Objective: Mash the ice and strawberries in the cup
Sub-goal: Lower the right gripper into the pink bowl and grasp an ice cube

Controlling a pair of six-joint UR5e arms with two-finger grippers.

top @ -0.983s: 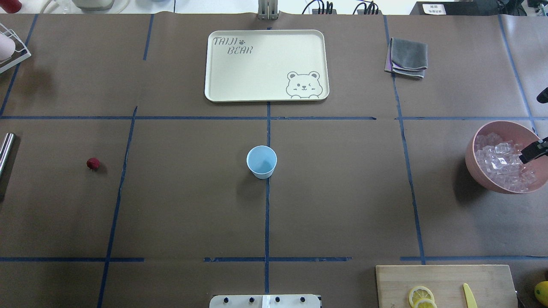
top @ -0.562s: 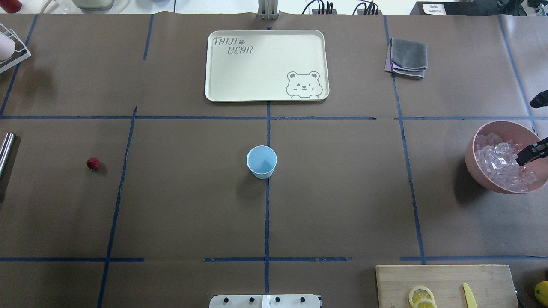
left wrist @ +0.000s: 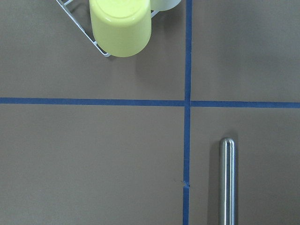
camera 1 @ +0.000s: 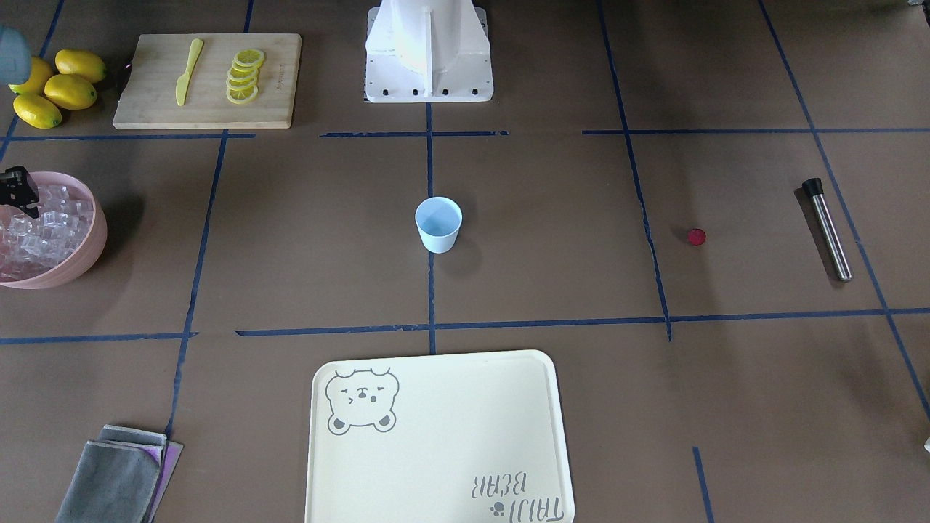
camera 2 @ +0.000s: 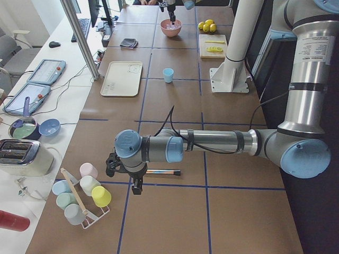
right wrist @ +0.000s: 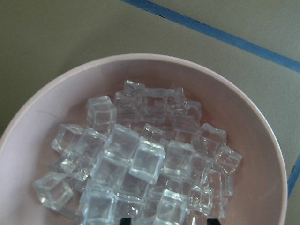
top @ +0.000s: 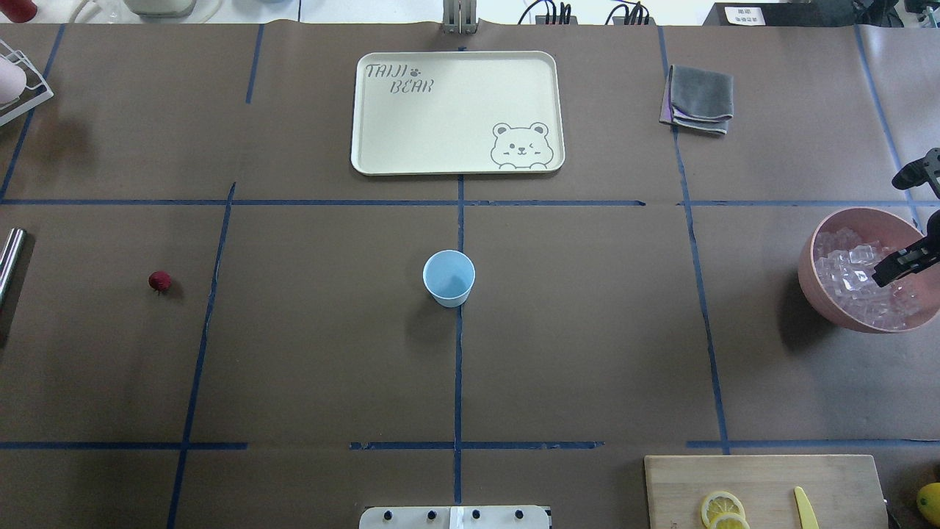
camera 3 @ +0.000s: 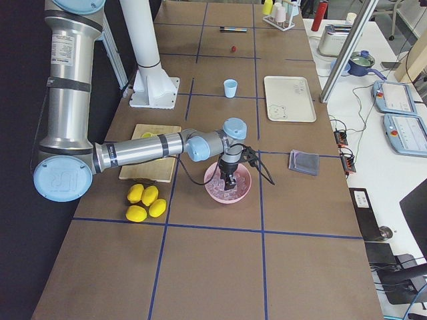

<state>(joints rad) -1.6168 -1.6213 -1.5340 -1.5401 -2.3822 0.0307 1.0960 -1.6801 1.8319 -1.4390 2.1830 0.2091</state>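
Observation:
The pale blue cup (top: 449,277) stands upright at the table's middle, also in the front view (camera 1: 438,224). The small red strawberry (top: 159,281) lies alone on the left side, on the right in the front view (camera 1: 697,236). Clear ice cubes (right wrist: 140,159) fill the pink bowl (top: 811,286) at the right edge. My right gripper (top: 897,268) hangs over the ice inside the bowl. Its tips just show apart at the bottom edge of the right wrist view, and it holds nothing. My left gripper (camera 2: 135,182) shows only in the exterior left view, above the table's left end; I cannot tell its state.
A steel muddler rod (camera 1: 827,229) lies left of the strawberry, also in the left wrist view (left wrist: 227,183). A rack with a yellow cup (left wrist: 122,28) stands beyond it. There is a cream tray (top: 382,147), a grey cloth (top: 699,98), a cutting board (camera 1: 276,109) with lemon slices, and lemons (camera 1: 58,87).
My right gripper has moved a little to the left, further in over the ice in the pink bowl. Cup and strawberry have not moved.

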